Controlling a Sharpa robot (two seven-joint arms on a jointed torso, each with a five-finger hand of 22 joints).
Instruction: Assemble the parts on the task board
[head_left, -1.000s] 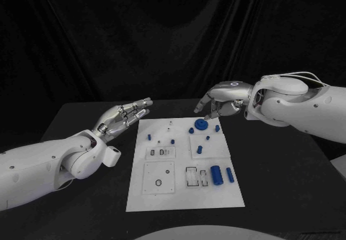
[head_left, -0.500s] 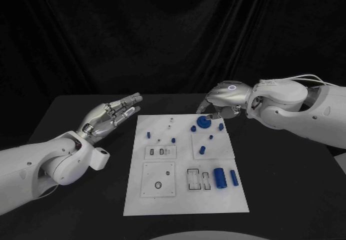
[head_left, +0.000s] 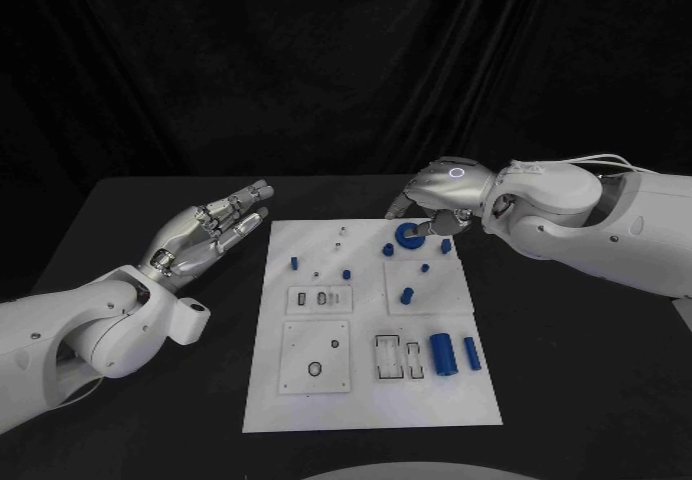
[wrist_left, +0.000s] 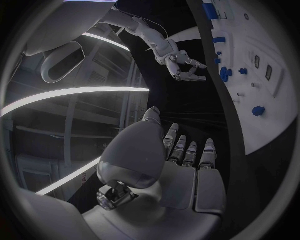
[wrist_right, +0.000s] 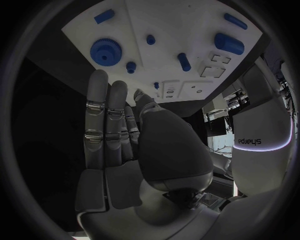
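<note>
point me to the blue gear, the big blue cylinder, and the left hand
blue gear (wrist_right: 106, 51), right wrist view, on its toothed top face.
big blue cylinder (head_left: 443, 354), head view, middle of its side, lying near the board's right edge.
left hand (head_left: 209, 228), head view, on the open palm, held beside the board.

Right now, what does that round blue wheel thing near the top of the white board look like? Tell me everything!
The blue gear is a round, toothed disc with a raised hub in its middle, and looks like matte plastic. It lies flat on the task board, near its far right corner. The right hand hovers just above it; I cannot tell whether the fingers touch it. Small blue pegs stand close by.
</note>
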